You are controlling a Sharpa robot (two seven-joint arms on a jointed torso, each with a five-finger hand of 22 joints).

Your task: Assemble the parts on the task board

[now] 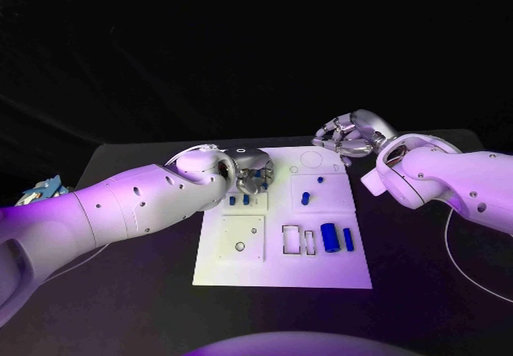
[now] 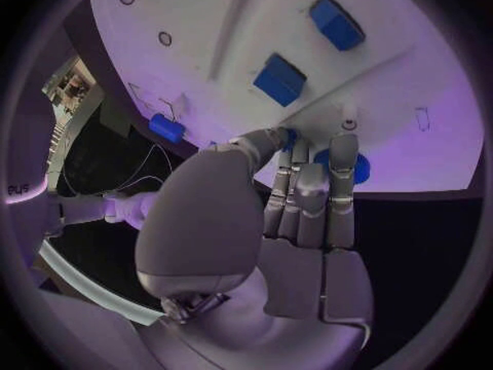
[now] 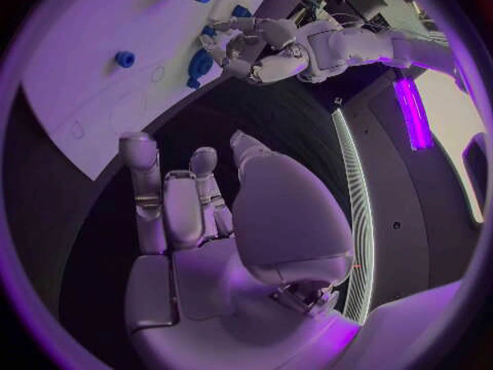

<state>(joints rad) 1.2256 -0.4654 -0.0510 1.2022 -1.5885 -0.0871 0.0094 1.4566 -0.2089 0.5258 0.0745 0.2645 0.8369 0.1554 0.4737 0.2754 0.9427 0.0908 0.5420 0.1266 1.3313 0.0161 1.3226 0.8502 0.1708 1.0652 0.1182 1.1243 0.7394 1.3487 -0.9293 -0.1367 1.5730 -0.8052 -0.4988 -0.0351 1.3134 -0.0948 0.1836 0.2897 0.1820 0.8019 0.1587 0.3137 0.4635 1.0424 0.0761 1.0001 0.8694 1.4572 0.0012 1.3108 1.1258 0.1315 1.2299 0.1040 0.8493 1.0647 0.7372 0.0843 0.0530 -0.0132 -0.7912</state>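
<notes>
Black table under white task board, centred.

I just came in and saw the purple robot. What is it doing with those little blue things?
The robot is putting blue parts together on a white board. Its left hand is down on the board's far left area, fingers touching a round blue part near the edge. Whether it actually grips it is hard to tell. Its right hand hovers off the board's far right corner, holding nothing. More blue parts lie on the board: four small ones across the middle and two long ones nearer the robot.
</notes>
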